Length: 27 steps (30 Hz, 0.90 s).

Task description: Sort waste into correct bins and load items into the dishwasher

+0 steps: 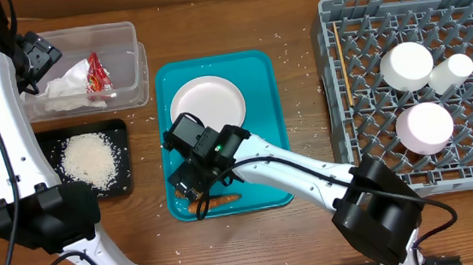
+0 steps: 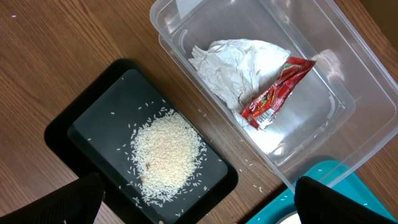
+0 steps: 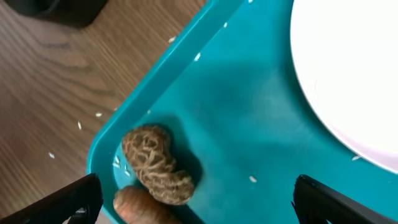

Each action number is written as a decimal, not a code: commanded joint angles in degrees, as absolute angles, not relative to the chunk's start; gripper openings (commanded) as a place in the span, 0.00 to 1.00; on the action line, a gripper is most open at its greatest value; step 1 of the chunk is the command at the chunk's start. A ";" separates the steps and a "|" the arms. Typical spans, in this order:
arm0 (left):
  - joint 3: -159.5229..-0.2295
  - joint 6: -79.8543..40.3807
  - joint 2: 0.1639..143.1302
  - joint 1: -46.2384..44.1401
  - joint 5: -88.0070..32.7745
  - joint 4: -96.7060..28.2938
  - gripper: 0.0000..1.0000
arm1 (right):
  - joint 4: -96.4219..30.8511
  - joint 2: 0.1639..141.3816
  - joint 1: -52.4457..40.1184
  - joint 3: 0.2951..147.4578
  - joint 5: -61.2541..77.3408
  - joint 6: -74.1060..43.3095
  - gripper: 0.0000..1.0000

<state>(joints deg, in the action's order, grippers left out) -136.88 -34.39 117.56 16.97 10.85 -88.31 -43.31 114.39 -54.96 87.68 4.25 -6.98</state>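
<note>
Hovering jaws apart and empty, right gripper is sitting over brown piece and carrot in teal tray corner. Left gripper, also spread, is hanging by tub. Napkins and wrapper are lying in tub, rice on black tray, bowls, cup, chopsticks in rack. Plate is waiting on teal tray.

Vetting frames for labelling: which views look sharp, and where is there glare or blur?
Overhead: sharp, evenly lit. Left wrist: crisp rice and wrapper, faint sheen on the clear tub. Right wrist: slightly soft; white plate washed out, brown food piece casts a soft shadow.
</note>
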 commanded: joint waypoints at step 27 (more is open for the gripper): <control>-136.99 -34.72 117.89 16.82 10.48 -88.42 1.00 | -54.13 112.84 -54.26 99.59 -13.06 -23.44 1.00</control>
